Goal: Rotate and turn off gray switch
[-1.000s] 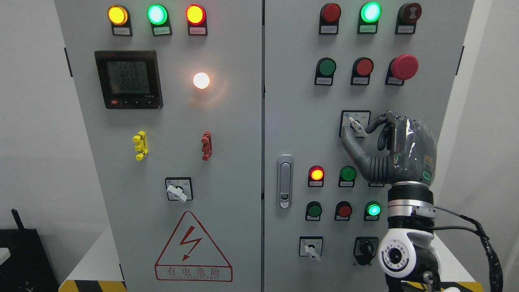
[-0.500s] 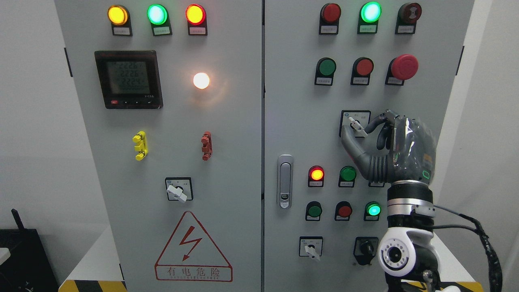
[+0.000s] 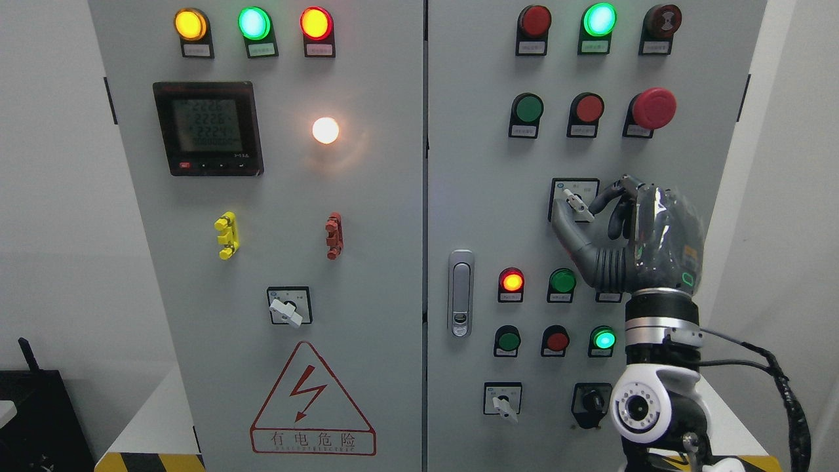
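head view faces a gray control cabinet (image 3: 367, 196) with two doors, and the right robot hand (image 3: 626, 236) rises from the frame's five o'clock corner to the gray switch (image 3: 575, 203), a small pale lever on a square plate at about three o'clock on the right door. the thumb presses the lever from its seven o'clock side and a curled fingertip (image 3: 600, 200) meets it from two o'clock, so the robot hand is pinched closed on the switch; gripping from opposite sides looks chosen so that a roll of the wrist can turn the lever instead of just pushing it. the lever tilts with its upper end toward eleven o'clock, which i judge to be a position not yet turned off. the palm stands off the panel with its back toward the camera, leaving the red lamp (image 3: 512, 282) and green button (image 3: 562, 280) at seven o'clock of the hand uncovered. the left robot hand is out of view. on the left door a similar white rotary switch (image 3: 287, 309) sits well apart, untouched. compared with the frame a second ago, the wrist has barely moved, the glare on the back of the hand has moved, while the lever's angle appears almost unchanged, so the turn seems only just beginning.
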Motion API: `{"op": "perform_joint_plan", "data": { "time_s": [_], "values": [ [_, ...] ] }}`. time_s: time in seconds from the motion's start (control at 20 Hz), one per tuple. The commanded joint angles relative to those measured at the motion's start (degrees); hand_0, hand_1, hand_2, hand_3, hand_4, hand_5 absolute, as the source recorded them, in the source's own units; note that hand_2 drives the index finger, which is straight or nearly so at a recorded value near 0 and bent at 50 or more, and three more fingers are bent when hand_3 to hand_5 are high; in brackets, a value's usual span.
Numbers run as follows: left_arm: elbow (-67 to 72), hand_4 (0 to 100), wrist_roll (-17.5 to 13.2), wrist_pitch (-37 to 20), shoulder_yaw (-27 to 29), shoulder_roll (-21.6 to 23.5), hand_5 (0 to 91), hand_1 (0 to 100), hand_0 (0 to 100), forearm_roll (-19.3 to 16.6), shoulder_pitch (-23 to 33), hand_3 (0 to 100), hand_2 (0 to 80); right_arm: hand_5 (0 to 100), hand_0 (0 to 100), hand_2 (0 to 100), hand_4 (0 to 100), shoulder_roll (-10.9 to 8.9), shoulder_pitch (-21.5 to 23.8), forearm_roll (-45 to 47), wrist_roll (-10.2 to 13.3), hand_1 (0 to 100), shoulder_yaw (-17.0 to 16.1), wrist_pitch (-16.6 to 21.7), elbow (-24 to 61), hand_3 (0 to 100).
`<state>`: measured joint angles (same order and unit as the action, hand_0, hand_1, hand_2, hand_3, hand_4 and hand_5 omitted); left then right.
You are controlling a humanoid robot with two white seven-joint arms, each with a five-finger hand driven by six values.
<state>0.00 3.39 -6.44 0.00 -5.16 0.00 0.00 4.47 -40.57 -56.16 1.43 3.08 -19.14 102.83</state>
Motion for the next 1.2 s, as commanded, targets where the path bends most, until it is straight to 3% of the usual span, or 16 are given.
{"op": "perform_joint_plan", "data": {
  "time_s": [0.0, 1.15],
  "values": [
    [-1.41, 0, -0.05, 0.03, 0.44, -0.02, 0.0, 39, 12, 1.14, -0.53, 0, 0.0, 100, 20, 65, 100, 0.01, -0.13, 0.0, -0.02, 41, 0.08, -0.02, -0.44, 98],
    [-1.41, 0, -0.05, 0.03, 0.44, 0.07, 0.0, 39, 12, 1.14, -0.53, 0, 0.0, 100, 29, 67, 100, 0.01, -0.13, 0.0, -0.11, 43, 0.26, -0.02, -0.62, 99]
  ]
}}
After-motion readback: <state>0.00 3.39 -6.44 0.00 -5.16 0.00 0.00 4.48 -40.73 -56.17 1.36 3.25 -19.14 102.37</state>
